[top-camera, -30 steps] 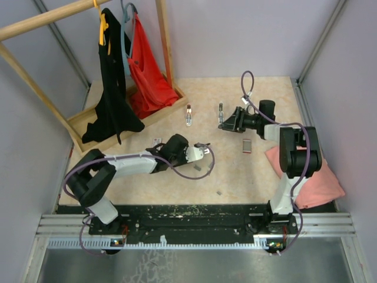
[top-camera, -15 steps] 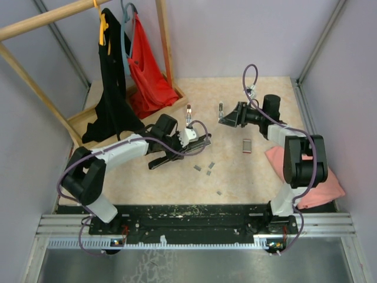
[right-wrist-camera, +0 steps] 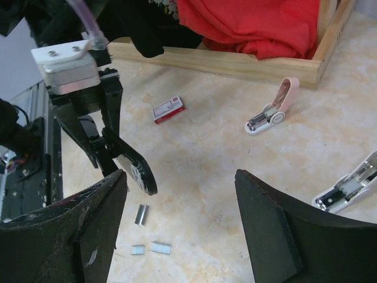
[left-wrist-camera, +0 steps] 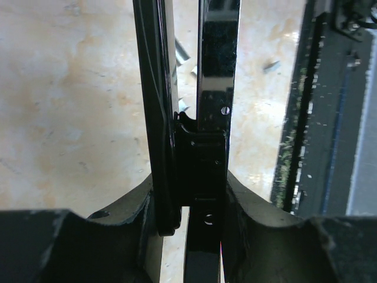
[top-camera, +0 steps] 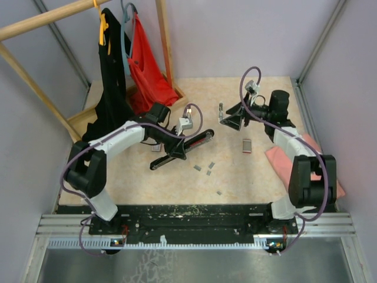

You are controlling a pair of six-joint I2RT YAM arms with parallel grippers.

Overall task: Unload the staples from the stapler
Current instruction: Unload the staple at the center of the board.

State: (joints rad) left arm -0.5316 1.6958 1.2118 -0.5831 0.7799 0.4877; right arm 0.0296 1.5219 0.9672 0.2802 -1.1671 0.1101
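We are pinching the black stapler (left-wrist-camera: 218, 71) at its hinge end with the left gripper (left-wrist-camera: 188, 194), and its two arms are splaying apart away from the wrist. Seen from above, its long axis is running near-left to far-right. A few loose staples (top-camera: 210, 167) are lying on the table (top-camera: 259, 183) just near of that far-right end, so the left arm is sitting closer to them. The right gripper (right-wrist-camera: 179, 177) is hovering with fingers spread wide and holding nothing, far-right of the staples and well apart. We cannot tell whether any strip is sitting in the magazine.
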